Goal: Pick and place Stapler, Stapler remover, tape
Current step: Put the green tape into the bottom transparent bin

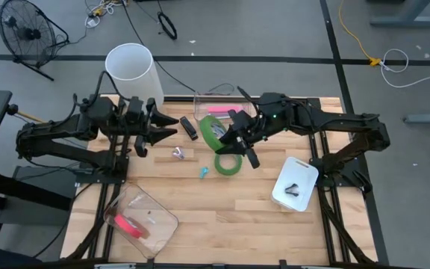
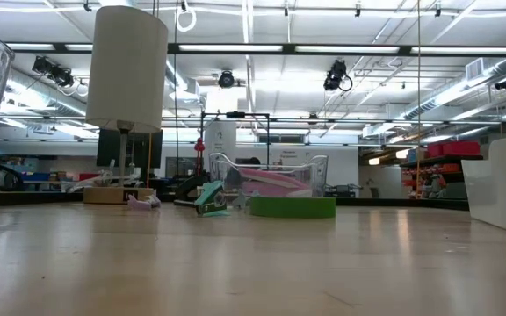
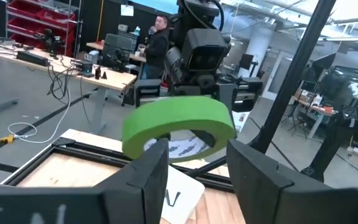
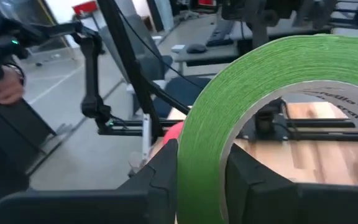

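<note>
My right gripper (image 1: pixel 224 140) is shut on a green tape roll (image 1: pixel 210 131) and holds it up over the table's far middle. The same roll (image 3: pixel 179 121) shows in the left wrist view, beyond my left gripper (image 3: pixel 197 168). My left gripper (image 1: pixel 172 131) is open, holds nothing, and points level at the roll from the table's left. A second green tape roll (image 1: pixel 228 163) lies flat on the wood. A black stapler (image 1: pixel 189 127) lies between the two grippers. A small teal stapler remover (image 1: pixel 204 172) and a small silver-purple piece (image 1: pixel 178 153) lie close by. My right gripper pinches the roll's wound band (image 4: pixel 199 177), one finger (image 4: pixel 160 177) outside the ring and one finger (image 4: pixel 253 177) inside its hole. The fingers come nearly level from the table's right side. The roll is lifted clear of the table and tilted.
A clear bin (image 1: pixel 222 108) with something pink in it stands at the far edge behind the held roll. A white cylinder (image 1: pixel 129 71) stands at the far left. A white tray (image 1: pixel 295 183) with dark items lies at the right, and a clear bin (image 1: pixel 140 217) holding a pink item at the near left.
</note>
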Tool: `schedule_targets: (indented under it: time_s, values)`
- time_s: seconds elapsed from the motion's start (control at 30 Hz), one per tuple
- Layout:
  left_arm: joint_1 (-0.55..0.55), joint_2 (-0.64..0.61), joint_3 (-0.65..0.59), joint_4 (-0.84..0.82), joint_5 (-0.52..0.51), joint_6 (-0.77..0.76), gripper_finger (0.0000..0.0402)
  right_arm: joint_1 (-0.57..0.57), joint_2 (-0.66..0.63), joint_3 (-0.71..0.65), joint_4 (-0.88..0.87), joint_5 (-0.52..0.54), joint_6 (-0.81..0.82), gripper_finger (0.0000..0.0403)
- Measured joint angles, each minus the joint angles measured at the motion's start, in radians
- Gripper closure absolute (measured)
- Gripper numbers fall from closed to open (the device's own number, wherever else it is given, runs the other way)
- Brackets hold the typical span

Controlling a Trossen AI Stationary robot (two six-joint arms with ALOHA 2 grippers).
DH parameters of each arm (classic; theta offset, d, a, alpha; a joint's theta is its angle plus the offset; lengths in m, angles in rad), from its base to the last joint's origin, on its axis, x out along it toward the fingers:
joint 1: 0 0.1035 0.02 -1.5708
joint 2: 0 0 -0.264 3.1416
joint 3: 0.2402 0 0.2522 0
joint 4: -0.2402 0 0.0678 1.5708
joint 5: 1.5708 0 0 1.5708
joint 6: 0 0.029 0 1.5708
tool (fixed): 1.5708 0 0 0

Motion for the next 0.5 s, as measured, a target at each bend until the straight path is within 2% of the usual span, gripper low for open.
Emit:
schedule_targets:
  time_s: [0.1,0.33,0.5]
  values:
    - [0.0,0.0,0.0,0.0,-0.001,-0.022,0.0209,0.0,0.001,0.0,0.044,-0.039,0.02,0.0326]
    - [0.0,0.0,0.0,-0.001,-0.006,-0.048,0.0126,0.0,0.001,0.0,0.156,-0.128,0.066,0.0326]
    - [0.0,0.0,0.0,-0.001,0.029,-0.049,0.0097,0.0,0.001,0.0,0.25,-0.204,0.113,0.0326]
